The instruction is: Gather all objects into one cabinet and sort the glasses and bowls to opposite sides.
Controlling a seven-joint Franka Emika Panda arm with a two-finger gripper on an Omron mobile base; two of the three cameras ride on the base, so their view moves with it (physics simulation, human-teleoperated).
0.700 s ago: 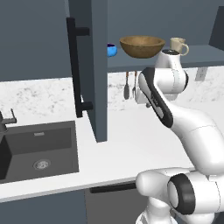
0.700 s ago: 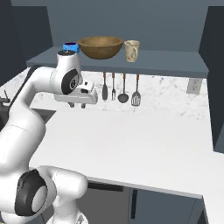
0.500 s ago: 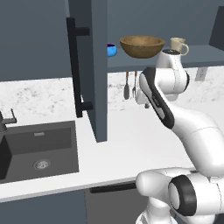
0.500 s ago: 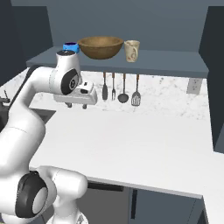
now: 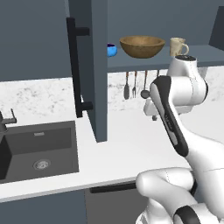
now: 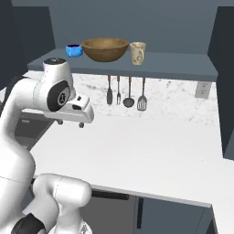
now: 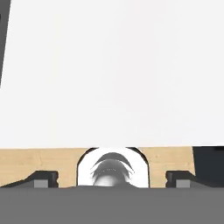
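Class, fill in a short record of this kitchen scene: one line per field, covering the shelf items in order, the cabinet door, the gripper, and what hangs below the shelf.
Shelf, left to right: blue bowl, wooden bowl, beige mug
Cabinet door: swung open, black bar handle
Gripper: open, empty, facing down at the white counter
Below shelf: four utensils hanging on the wall

**Glossy white arm, dark joints**

The arm is showing smooth, rounded white shells with black bands at the joints. A dark grey cap is sitting on the topmost joint, and a round grey disc is marking its side in the right base view.
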